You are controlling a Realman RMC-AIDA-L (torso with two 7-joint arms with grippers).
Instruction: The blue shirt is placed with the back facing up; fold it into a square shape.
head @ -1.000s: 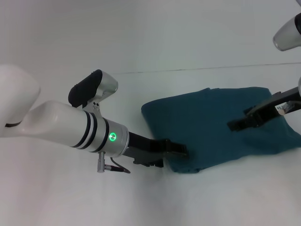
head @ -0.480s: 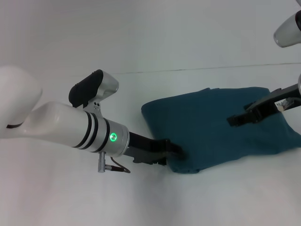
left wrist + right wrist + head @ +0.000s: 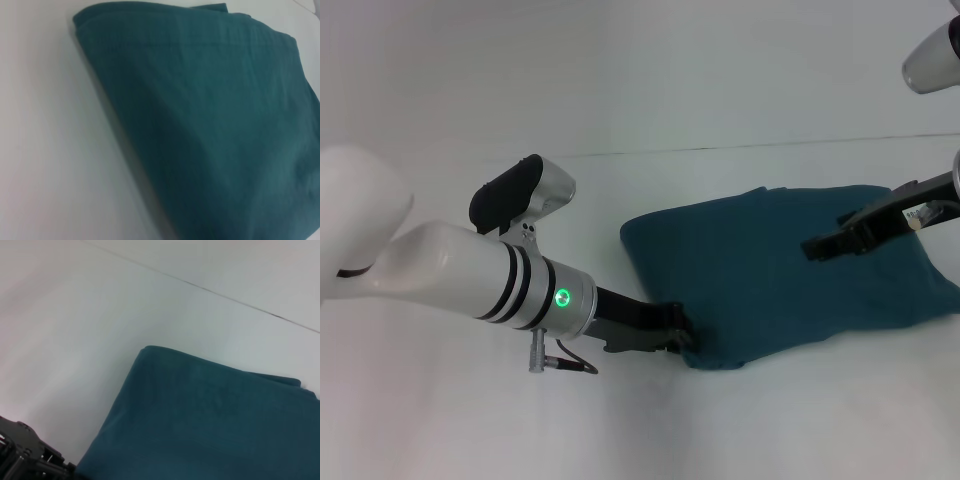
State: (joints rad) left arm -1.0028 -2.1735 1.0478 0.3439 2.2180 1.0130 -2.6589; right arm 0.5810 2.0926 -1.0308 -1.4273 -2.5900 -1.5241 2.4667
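Dark teal-blue cotton shirt (image 3: 785,270) lies folded, roughly square, on white worktop (image 3: 720,90). Left gripper (image 3: 682,335) touches its near-left corner; right gripper (image 3: 817,247) hovers above it. Finger state of both: cannot tell.

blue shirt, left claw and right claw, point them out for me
blue shirt (image 3: 775,270), head view, middle of the folded top layer
left claw (image 3: 682,330), head view, tip at the shirt's near corner
right claw (image 3: 817,247), head view, tip over the shirt
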